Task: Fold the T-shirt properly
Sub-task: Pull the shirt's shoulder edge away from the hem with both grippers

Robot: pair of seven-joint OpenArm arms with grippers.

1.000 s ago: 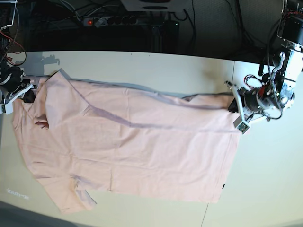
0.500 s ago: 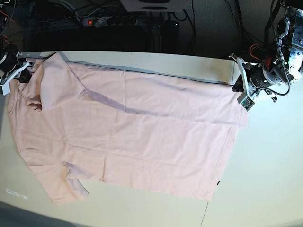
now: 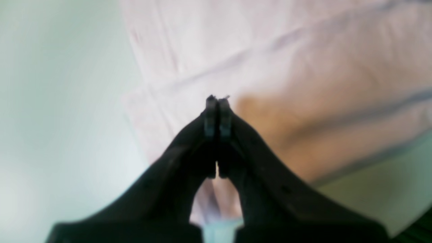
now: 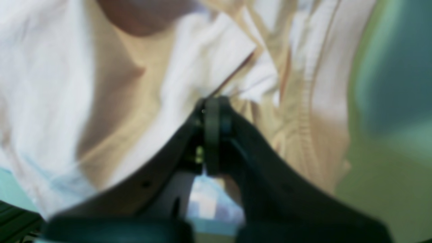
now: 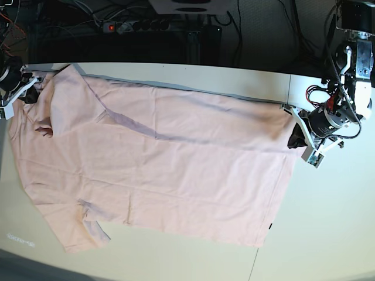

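Base view shows the T-shirt (image 5: 158, 170) spread plain side up across the pale table (image 5: 328, 222), most of its body lying flat while its far edge is lifted slightly, a grey shadow running beneath that edge. The left gripper (image 5: 295, 136) hovers shut and empty near the far hem corner, and the right gripper (image 5: 30, 93) pinches the shoulder end near the collar. Both wrist views confirm jaws pressed together over pink cloth: the left gripper (image 3: 216, 101) holds none of it, the right gripper (image 4: 212, 104) grips bunched fabric beside a ribbed seam.

Judging from this, the far long edge is being straightened and flattened. The main risk is uneven travel: if one arm leads, the edge skews and the hem lands crooked. The left gripper has no bite on the cloth, so it could not lift that corner. The near sleeve (image 5: 88, 231) sits creased and partly tucked; folding over it would trap that wrinkle. Dragging rather than lifting could slide the whole garment toward the table edge.
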